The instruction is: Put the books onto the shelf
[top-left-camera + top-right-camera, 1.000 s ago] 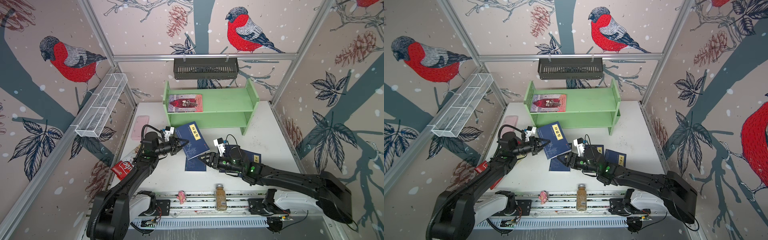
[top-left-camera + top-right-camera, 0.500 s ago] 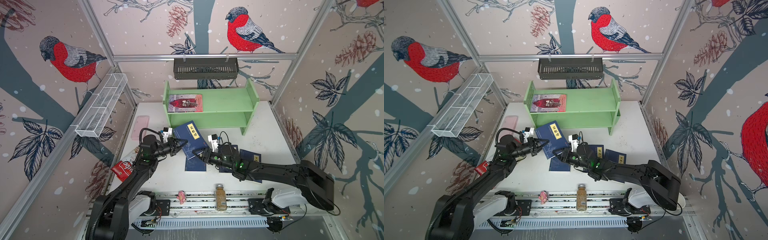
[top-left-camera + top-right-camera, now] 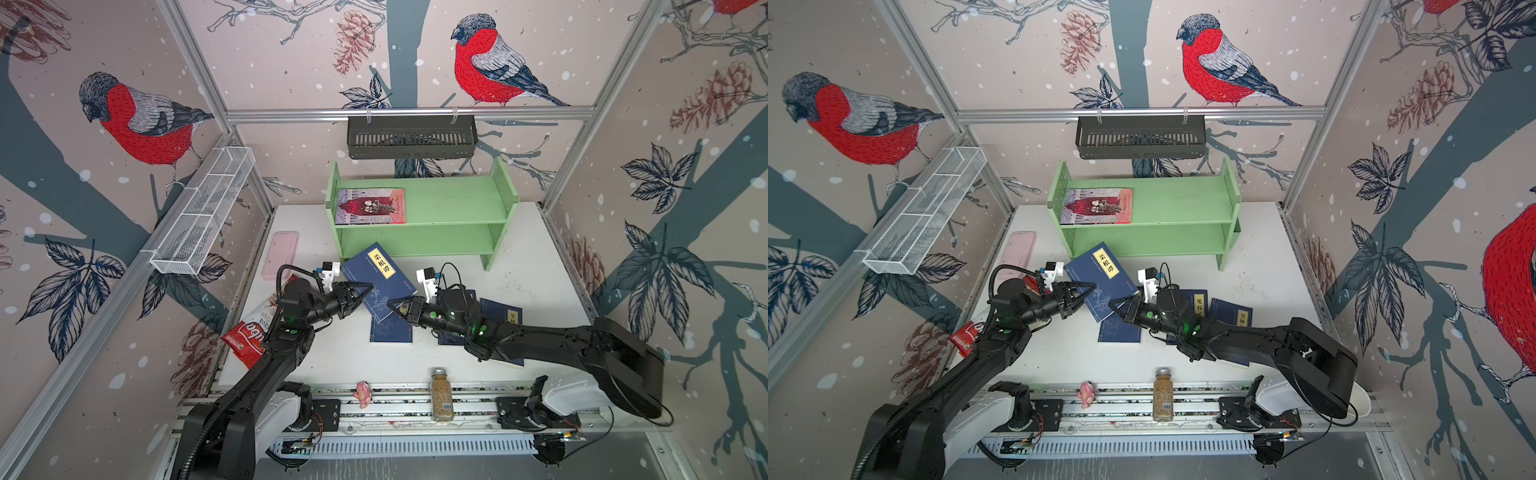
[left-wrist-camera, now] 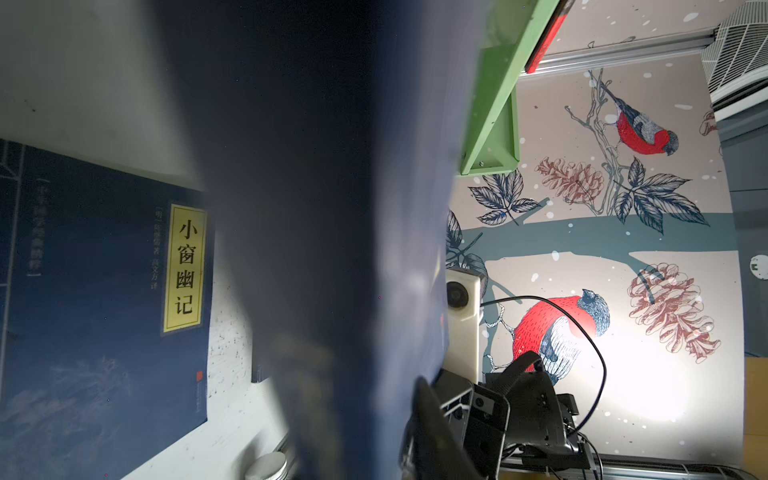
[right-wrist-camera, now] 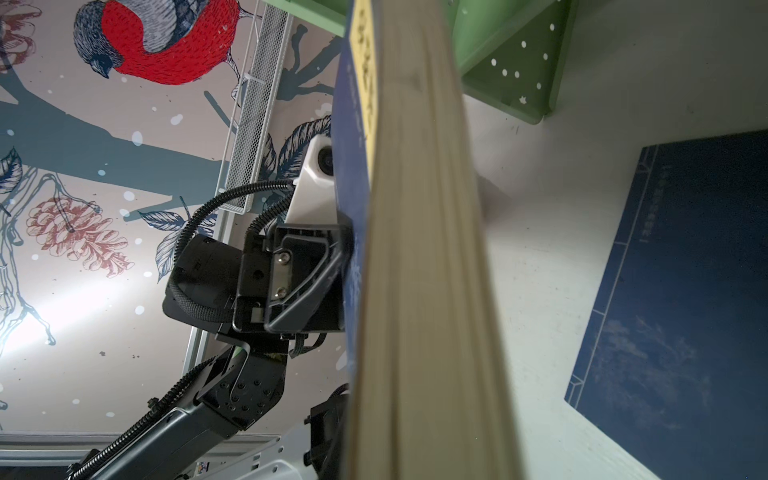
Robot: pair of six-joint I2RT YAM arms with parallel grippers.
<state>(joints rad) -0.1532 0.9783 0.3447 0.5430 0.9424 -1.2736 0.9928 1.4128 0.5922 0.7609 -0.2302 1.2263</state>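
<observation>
**Navy book held tilted off the tabletop between two tools**

The raised navy book [image 3: 377, 279] hangs tilted just in front of the shelf [image 3: 453, 203], with its yellow label towards the shelf's lower tier. It touches neither the shelf nor the tabletop [image 3: 532, 266].

The right tool [image 3: 390, 303] is clamped on this book's near right corner. The right wrist view shows the pale page edges [image 5: 415, 249] running straight out from that grip.

The left tool [image 3: 365, 291] straddles the book's near left edge. One finger [image 5: 316, 270] lies against the cover, and the other is hidden behind the book. Whether this tool grips or stands slack cannot be told.

The pink-red book [image 3: 370, 206] lies flat at the left end of the shelf's upper tier. The flat navy book [image 3: 390, 334] lies on the tabletop below the raised one. In the left wrist view its label is readable [image 4: 185, 266].

The third navy book [image 3: 1200, 300] and the fourth navy book [image 3: 1239, 316] lie side by side on the tabletop, partly under the right arm.

The pink slab [image 3: 281, 253] lies by the left wall, and the red snack bag [image 3: 249, 337] lies under the left arm. The jar [image 3: 441, 395] lies on its side on the front rail.
</observation>
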